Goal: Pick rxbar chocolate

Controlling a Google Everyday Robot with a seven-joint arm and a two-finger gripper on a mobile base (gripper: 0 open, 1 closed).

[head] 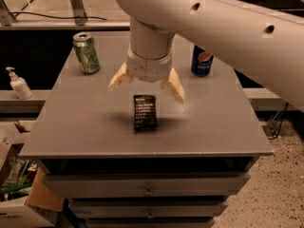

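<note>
Gripper (146, 82) poised over the grey table (80, 127), its two tan fingers (174, 85) spread wide apart and holding nothing. The rxbar chocolate (145, 112) lies flat near the middle of the tabletop, just in front of the fingertips as the camera sees them, with its long axis running away from the front edge and its white text facing up. The fingers point downward and outward on either side of the bar's line, and their gap is wider than the bar's short side. This pose suits a top-down grasp across the narrow width, since a flat wrapper offers little height to pinch. A soft shadow around the bar suggests that the wrist hangs above it, though how high cannot be judged; the grasp is not yet made. The white arm (213, 27) reaches in from the upper right. A green can (86, 52) at the far left and a blue Pepsi can (202, 61) at the far right stand upright, well apart from the bar, so neither crowds the approach.
</note>
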